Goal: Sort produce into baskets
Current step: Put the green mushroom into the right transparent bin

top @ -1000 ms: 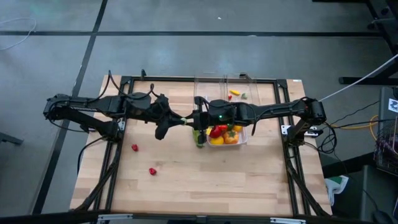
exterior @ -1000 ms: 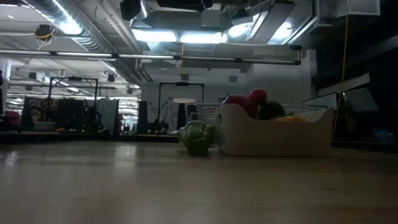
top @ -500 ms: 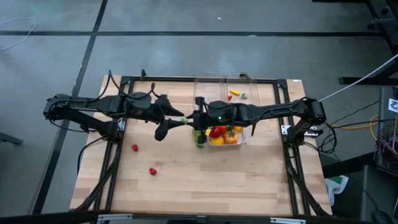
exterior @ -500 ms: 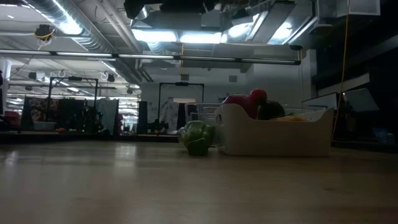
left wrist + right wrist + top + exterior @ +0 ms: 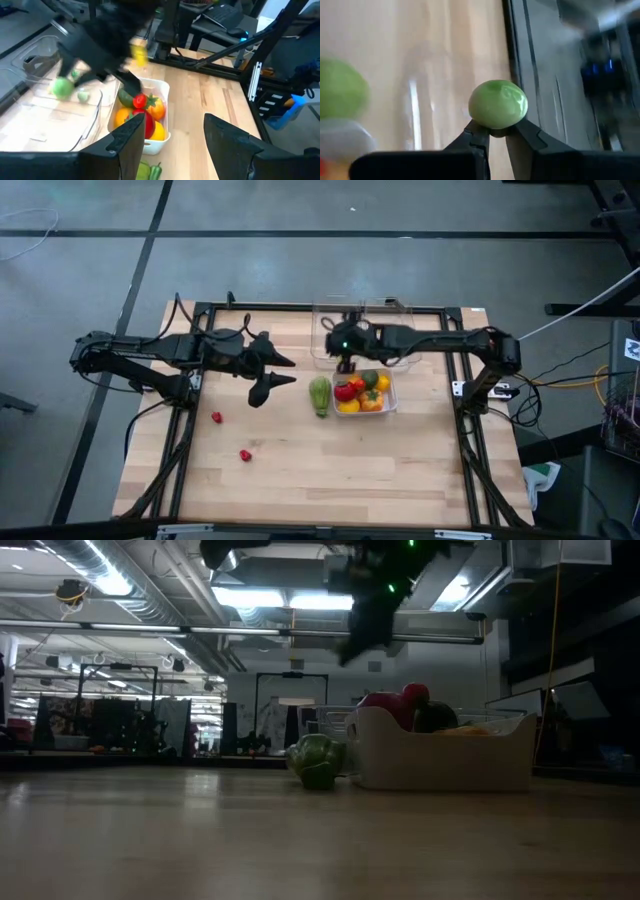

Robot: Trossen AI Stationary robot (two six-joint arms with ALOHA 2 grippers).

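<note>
My right gripper [image 5: 345,363] [image 5: 498,131] hangs above the table's far middle, over a clear basket [image 5: 333,330], shut on a small round green piece [image 5: 498,104] that shows blurred in the left wrist view [image 5: 61,87]. My left gripper [image 5: 282,372] [image 5: 180,142] stands open and empty left of the middle. The whitish basket [image 5: 388,402] [image 5: 161,90] holds red, orange and yellow produce. A long green ribbed piece [image 5: 320,395] [image 5: 317,760] lies on the table against that basket's left side. Two small red pieces [image 5: 216,417] [image 5: 245,455] lie on the near-left table. My right gripper pinches the green piece by its underside [image 5: 496,126] between the free ends of its two fingers [image 5: 477,136]. Most of the ball stands out beyond the fingertips. It is lifted clear of the table and of the baskets.
A second clear basket [image 5: 392,320] beside the first holds a yellow [image 5: 378,328] and a green bit [image 5: 392,333]. A black metal frame [image 5: 300,307] runs round the tabletop. Bare wood lies along the near half of the table.
My right gripper, which met my left gripper tip to tip near the table's middle, has swung toward the far edge and tipped downward, over the clear basket. The green piece has gone with it. My left arm has kept its place.
</note>
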